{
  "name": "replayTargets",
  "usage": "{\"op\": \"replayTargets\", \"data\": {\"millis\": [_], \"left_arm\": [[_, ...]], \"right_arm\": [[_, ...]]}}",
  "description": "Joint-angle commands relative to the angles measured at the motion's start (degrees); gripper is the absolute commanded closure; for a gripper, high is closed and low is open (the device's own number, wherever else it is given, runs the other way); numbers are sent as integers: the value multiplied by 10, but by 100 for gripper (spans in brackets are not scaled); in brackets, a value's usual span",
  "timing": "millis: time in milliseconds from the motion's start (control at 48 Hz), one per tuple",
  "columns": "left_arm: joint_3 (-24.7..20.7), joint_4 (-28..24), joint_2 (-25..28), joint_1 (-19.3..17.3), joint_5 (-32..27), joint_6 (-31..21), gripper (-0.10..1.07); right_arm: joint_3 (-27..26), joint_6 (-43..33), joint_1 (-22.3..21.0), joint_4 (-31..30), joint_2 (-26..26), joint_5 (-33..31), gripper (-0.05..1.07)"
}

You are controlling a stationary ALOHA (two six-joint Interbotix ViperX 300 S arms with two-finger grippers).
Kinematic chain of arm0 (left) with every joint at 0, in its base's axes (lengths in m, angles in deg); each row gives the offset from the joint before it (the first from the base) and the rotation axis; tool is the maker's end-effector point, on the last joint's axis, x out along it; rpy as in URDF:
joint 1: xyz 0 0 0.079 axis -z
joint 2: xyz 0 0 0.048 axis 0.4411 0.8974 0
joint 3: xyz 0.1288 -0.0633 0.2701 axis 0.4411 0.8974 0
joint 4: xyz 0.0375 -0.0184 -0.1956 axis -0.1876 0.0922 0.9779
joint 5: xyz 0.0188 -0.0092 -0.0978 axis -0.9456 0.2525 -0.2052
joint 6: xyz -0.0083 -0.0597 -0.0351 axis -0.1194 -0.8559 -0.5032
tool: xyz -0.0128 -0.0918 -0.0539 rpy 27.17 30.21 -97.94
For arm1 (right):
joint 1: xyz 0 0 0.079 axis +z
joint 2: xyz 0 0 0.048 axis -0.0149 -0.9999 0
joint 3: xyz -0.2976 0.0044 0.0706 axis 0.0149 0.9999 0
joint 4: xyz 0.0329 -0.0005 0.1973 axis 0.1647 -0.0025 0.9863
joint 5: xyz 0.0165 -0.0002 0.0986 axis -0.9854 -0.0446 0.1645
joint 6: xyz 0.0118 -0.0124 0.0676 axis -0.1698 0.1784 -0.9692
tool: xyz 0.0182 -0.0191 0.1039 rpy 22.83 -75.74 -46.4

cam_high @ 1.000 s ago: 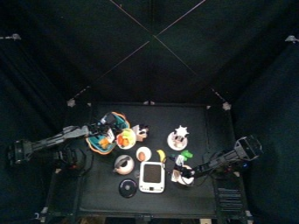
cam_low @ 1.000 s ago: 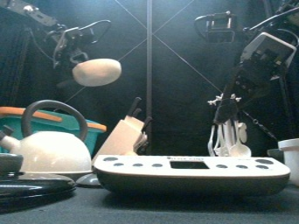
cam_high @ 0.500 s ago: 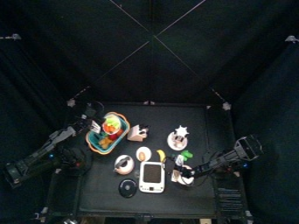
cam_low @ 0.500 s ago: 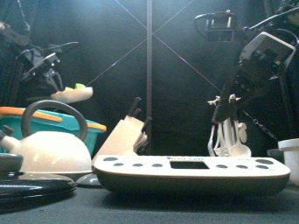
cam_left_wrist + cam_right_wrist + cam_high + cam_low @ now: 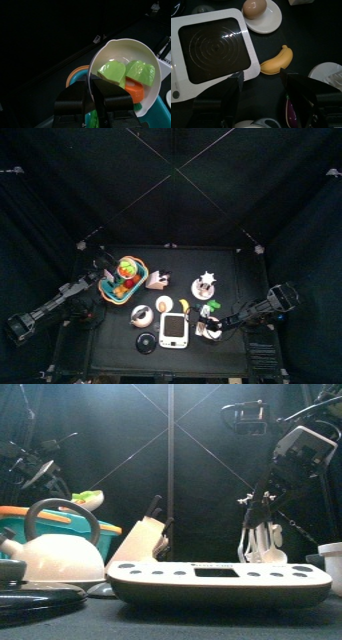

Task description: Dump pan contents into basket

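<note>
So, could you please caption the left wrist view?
Left end effector holds the pan of green and orange toy food above the basket.

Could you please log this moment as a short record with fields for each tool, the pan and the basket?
left tool: shut on the pan's rim, above the basket
pan: white inside, holding green and orange toy foods
basket: teal, at the table's left, with colourful toy foods
right tool: open, above the table near a toy banana

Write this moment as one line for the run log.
left end effector: shut on pan | pan: holds toy food, above basket | right end effector: open, idle above table
</note>
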Motion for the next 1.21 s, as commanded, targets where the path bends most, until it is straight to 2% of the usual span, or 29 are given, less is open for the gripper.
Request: {"op": "replayTargets", "data": {"millis": [0, 250, 479, 625, 812, 1188], "left_arm": [[-5, -47, -2, 0, 34, 0, 45], [-1, -126, -2, -11, 122, 0, 45], [14, -149, -15, -23, 201, 1, 45], [24, -162, -37, -45, 241, 9, 45], [42, -153, -49, -83, 284, 76, 45], [53, -89, -48, -85, 293, 223, 45]], "right_arm": [[-6, 0, -2, -1, 4, 1, 11], [-7, -1, -2, 0, 0, 1, 11], [-7, -1, -1, 2, -1, 1, 11], [-7, 0, -1, 2, -1, 2, 11], [-8, 0, -1, 2, -1, 1, 11], [-6, 0, -2, 3, 0, 1, 11]]}}
